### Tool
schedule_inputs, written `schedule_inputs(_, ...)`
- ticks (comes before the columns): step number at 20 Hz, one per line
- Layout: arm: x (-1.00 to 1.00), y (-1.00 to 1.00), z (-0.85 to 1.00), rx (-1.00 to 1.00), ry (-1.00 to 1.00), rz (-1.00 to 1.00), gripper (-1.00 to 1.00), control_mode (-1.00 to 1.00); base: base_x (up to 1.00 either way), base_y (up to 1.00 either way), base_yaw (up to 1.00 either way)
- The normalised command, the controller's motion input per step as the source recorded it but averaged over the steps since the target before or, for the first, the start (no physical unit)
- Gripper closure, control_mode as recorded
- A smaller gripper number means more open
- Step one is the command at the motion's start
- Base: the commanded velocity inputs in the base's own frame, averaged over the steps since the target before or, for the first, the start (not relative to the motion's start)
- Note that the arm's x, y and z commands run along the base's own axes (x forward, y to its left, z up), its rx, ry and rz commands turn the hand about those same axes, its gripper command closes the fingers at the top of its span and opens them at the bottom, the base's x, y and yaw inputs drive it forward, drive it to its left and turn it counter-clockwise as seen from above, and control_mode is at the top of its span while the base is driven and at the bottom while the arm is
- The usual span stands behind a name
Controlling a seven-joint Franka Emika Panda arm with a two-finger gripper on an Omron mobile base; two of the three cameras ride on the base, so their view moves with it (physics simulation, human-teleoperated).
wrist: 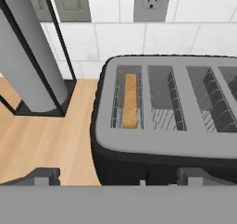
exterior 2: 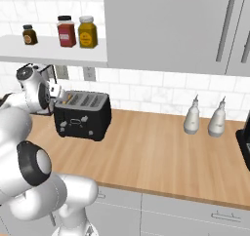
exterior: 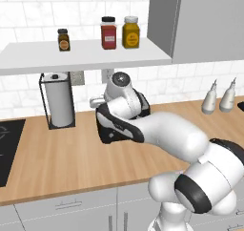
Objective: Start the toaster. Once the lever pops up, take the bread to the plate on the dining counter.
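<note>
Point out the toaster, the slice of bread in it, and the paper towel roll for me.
toaster (exterior 2: 82,115), right base view, on its black front face.
bread (wrist: 130,101), hand view, on the top edge of the slice standing in the leftmost slot.
paper towel roll (exterior: 59,99), left base view, on the middle of the white roll.

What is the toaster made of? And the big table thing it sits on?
The toaster looks like matte black plastic or painted metal with a dull grey top, perhaps brushed metal; no shine settles it. Thin wire guards line its slots. The worktop looks like light wood, smooth and unglossy, with faint grain streaks.
</note>
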Motion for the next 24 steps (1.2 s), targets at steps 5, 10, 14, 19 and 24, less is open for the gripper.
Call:
schedule_inputs(5,0.0,-0.09,0.01,0.0,-0.2,0.0,-1.0,-1.0,0.0,0.0,0.0)
schedule_inputs(10,0.0,-0.02,0.0,0.02,-0.04,0.0,-1.0,-1.0,0.0,0.0,0.0)
schedule_inputs(14,0.0,0.0,-0.03,0.01,0.0,0.0,-1.0,-1.0,0.0,0.0,0.0)
schedule_inputs(19,0.06,-0.07,-0.01,0.03,0.0,0.0,-1.0,-1.0,0.0,0.0,0.0)
schedule_inputs(24,0.33,-0.03,0.0,0.01,0.0,0.0,-1.0,-1.0,0.0,0.0,0.0)
